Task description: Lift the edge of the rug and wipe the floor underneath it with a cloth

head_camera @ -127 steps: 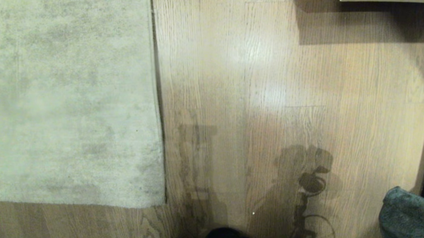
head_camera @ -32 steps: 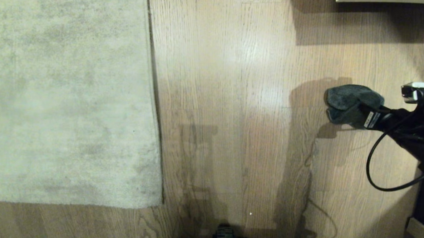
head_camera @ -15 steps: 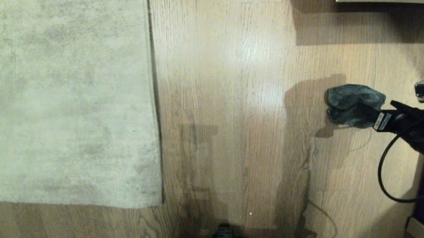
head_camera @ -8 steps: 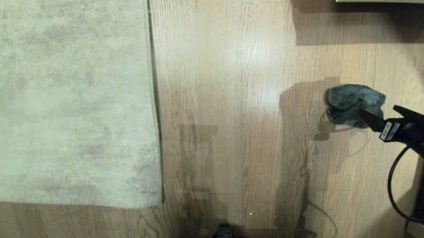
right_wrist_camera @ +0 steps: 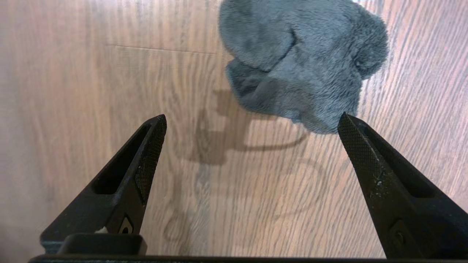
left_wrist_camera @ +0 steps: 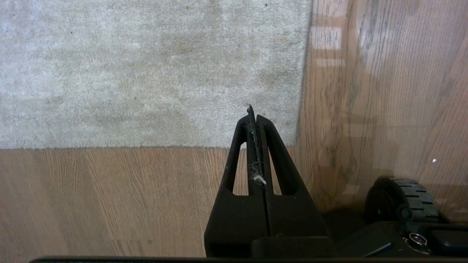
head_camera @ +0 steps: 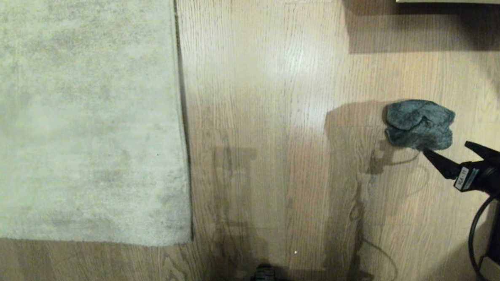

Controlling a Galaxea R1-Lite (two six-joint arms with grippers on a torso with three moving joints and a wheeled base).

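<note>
Grey-teal fuzzy cloth [head_camera: 419, 124] lies bunched on wood floor [head_camera: 276, 116], well apart from flat rug [head_camera: 78, 107]

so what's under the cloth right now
The cloth lies on bare wood floor, clear of the rug and the open right pincer. The patch directly beneath it is covered.

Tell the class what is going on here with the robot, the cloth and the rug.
The right gripper is open just beside the cloth, which lies bunched on the floor, held by nothing. The rug lies flat on the robot's left, its edge not yet lifted. The left gripper is shut and empty, over the rug's near corner.
</note>
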